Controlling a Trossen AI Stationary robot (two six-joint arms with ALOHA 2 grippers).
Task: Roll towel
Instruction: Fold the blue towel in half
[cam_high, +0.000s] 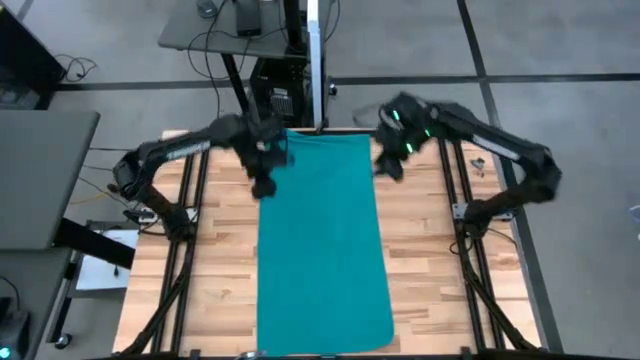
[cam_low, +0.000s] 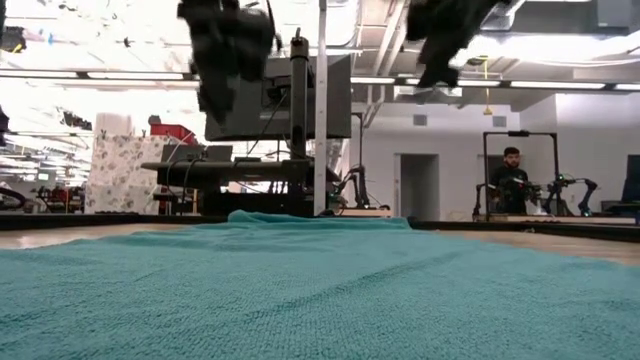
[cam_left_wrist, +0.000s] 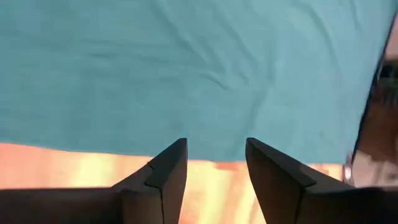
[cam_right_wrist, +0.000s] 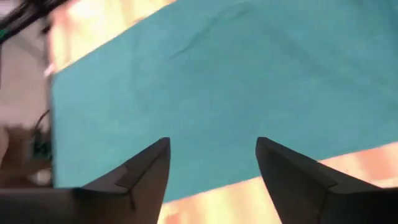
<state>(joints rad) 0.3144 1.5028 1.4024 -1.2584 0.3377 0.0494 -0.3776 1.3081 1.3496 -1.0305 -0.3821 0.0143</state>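
The teal towel (cam_high: 322, 245) lies spread flat along the middle of the wooden table (cam_high: 430, 260), its length running from the far edge to the near edge; its far end shows a low ridge (cam_low: 300, 218). My left gripper (cam_high: 264, 185) hangs open above the towel's far left edge, clear of the cloth (cam_left_wrist: 199, 74). My right gripper (cam_high: 388, 160) hangs open above the far right edge, also clear of the cloth (cam_right_wrist: 224, 93). Both are raised well above the table in the low view.
A metal post (cam_high: 314, 60) and a stand with cables rise just beyond the table's far edge. Black rails (cam_high: 190, 240) run along both sides of the table beside the towel. A person sits far off in the room (cam_low: 512, 180).
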